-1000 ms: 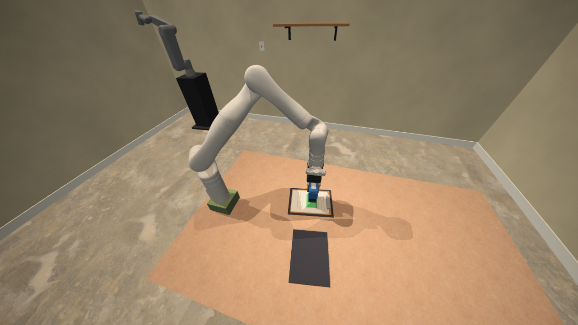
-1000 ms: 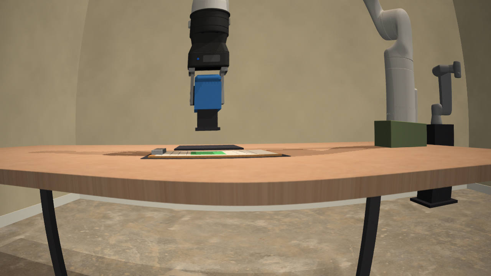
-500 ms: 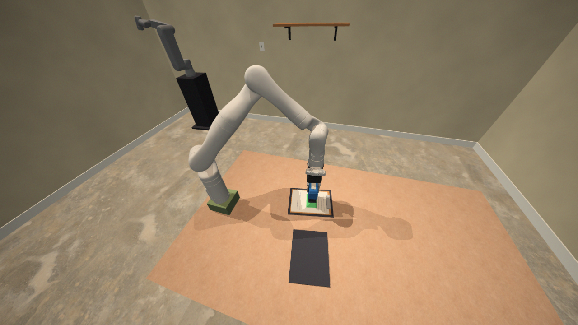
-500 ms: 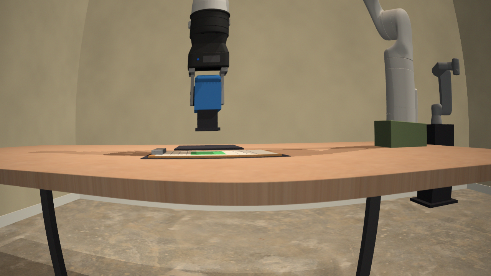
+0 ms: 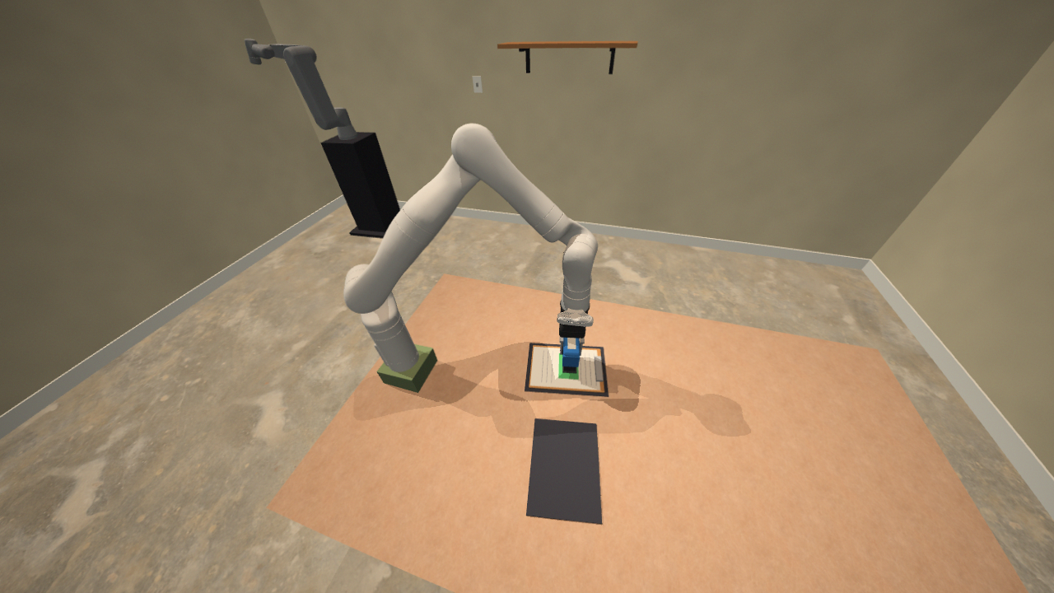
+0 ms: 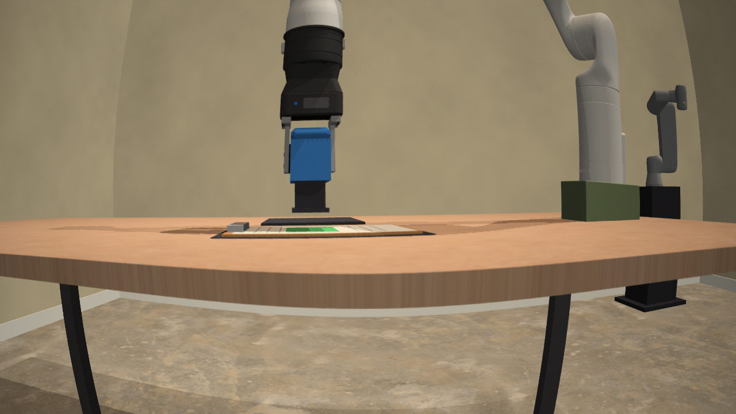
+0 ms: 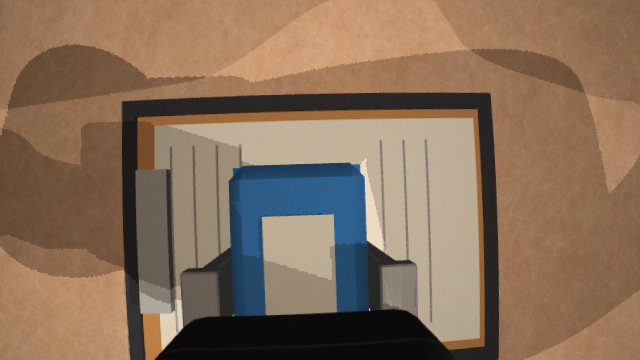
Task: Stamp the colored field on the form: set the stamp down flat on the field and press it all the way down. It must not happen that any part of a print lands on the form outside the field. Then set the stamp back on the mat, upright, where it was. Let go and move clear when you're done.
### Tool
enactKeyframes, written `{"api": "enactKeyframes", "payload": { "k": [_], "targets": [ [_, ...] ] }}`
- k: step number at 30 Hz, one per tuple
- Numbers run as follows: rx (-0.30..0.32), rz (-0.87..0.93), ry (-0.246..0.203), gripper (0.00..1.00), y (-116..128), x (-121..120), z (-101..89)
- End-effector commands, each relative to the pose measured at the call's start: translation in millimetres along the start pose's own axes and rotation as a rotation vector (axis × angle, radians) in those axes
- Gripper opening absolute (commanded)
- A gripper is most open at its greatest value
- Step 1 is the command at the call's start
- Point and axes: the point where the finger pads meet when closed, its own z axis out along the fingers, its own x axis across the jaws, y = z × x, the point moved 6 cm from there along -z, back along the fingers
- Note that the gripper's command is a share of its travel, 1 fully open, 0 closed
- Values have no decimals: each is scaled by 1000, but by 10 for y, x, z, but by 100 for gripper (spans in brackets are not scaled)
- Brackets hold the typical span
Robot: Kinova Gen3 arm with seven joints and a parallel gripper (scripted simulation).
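Observation:
My gripper (image 6: 309, 167) is shut on the stamp (image 6: 309, 155), which has a blue handle and a black base (image 6: 310, 198). It hangs upright a short way above the form (image 6: 321, 230), straight over the green field (image 6: 311, 229). In the top view the stamp (image 5: 571, 348) covers most of the green field (image 5: 566, 371). In the wrist view the blue handle (image 7: 298, 235) sits between my fingers and hides the field; the form (image 7: 320, 200) lies on a clipboard with a dark frame. The dark mat (image 5: 565, 470) lies on the table in front of the form.
A grey clip (image 6: 237, 226) sits on the clipboard's edge, also visible in the wrist view (image 7: 153, 239). The arm's green base block (image 5: 407, 367) stands left of the form. A second grey arm on a black pedestal (image 5: 362, 183) stands off the table at the back.

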Motion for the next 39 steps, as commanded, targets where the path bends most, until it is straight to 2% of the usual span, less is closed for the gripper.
{"api": "enactKeyframes", "payload": {
  "k": [1,9,25,31,39],
  "targets": [
    [2,2,3,62,-12,4,57],
    [2,2,3,62,-13,4,187],
    [2,2,3,62,-13,4,214],
    [2,2,3,62,-13,5,360],
    [2,2,3,62,-13,5,436]
  ]
}}
